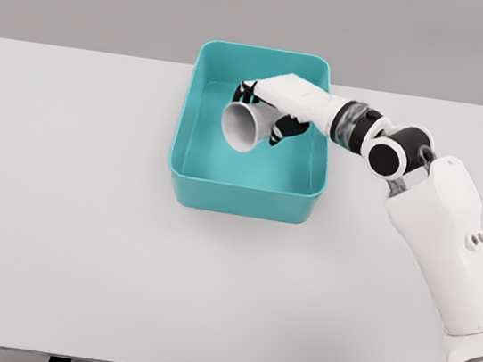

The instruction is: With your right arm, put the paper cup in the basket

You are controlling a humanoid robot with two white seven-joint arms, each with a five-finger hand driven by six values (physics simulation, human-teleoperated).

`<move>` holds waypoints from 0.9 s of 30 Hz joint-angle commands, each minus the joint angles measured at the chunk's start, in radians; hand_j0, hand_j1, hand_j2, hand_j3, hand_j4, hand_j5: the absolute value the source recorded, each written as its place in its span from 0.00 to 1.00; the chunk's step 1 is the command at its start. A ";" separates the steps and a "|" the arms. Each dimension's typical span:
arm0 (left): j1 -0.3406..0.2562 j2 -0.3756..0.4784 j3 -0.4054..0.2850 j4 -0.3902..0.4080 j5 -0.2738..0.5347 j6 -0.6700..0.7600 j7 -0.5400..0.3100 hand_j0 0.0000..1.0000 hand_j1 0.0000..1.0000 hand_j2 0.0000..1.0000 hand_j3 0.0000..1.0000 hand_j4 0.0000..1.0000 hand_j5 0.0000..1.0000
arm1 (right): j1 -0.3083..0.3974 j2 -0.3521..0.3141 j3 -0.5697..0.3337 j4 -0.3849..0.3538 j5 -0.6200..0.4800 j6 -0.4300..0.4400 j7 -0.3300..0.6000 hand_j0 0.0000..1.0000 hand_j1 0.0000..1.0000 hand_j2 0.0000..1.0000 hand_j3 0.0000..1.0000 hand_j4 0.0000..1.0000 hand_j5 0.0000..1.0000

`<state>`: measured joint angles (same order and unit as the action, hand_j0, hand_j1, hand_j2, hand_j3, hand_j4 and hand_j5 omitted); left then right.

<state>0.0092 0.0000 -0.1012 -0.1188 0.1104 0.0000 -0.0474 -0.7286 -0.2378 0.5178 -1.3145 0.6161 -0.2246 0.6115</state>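
— Right hand [269,113] first: what is it doing?

— Its fingers are curled around the paper cup [247,125], clamped on it. The white palm lies over the top of the cup, and the dark fingertips [286,131] show on the cup's right side and behind it on the left.

— How does the cup sit in that grasp?

— Tipped on its side. The open mouth faces the lower left of the head view, toward the camera, and the narrower base points back into the palm.

— And where is the cup with respect to the basket?

— It is over the inside of the teal basket [243,201], within the outline of the rim, around the middle of the tub. Whether it touches the basket floor I cannot tell; it looks held above it.

— What about the arm behind the hand?

— The right arm [451,228] comes in from the lower right corner, rises to a bent elbow joint with a black ring, and the forearm then reaches leftward across the basket's right rim.

— The basket itself?

— A rectangular tub with rounded corners, standing upright on the white table [55,227], at the far middle of the tabletop near its back edge.

— Anything else on the table?

— Only the basket shows on it. A plain grey wall lies behind the table.
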 commanded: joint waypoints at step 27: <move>0.000 0.000 0.000 0.001 0.000 0.000 0.000 1.00 1.00 1.00 1.00 1.00 1.00 | 0.173 -0.110 -0.340 -0.241 -0.441 -0.012 -0.001 0.99 0.99 0.99 0.99 0.99 0.99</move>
<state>0.0092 0.0000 -0.1012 -0.1191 0.1105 0.0001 -0.0474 -0.5263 -0.3369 0.2589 -1.5014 0.2690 -0.2354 0.6116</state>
